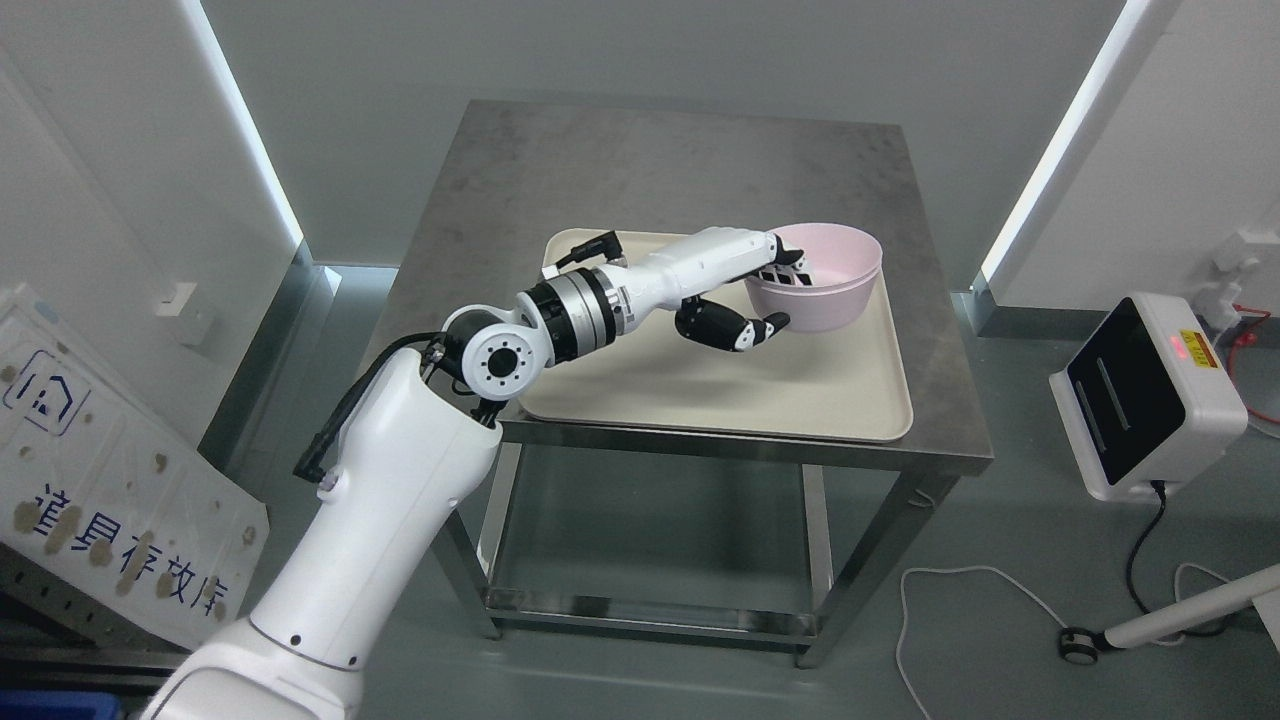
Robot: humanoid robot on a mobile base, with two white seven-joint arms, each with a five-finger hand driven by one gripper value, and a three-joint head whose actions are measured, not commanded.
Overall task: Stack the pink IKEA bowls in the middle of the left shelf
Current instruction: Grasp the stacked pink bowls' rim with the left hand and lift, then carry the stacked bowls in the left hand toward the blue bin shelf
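I have the left hand [752, 290] at the stacked pink plastic bowls [835, 285], just above the far right corner of the cream rectangular tray [700, 390]; fingers [785, 272] hook over the near rim, thumb outside, gripping it.

bowls [835, 285] held above tray's [700, 400] far right, tray on table [640, 160]

Bright, even light; glowing wall strips [250, 150] both sides; soft shadows on tray [800, 400]; sharp focus.
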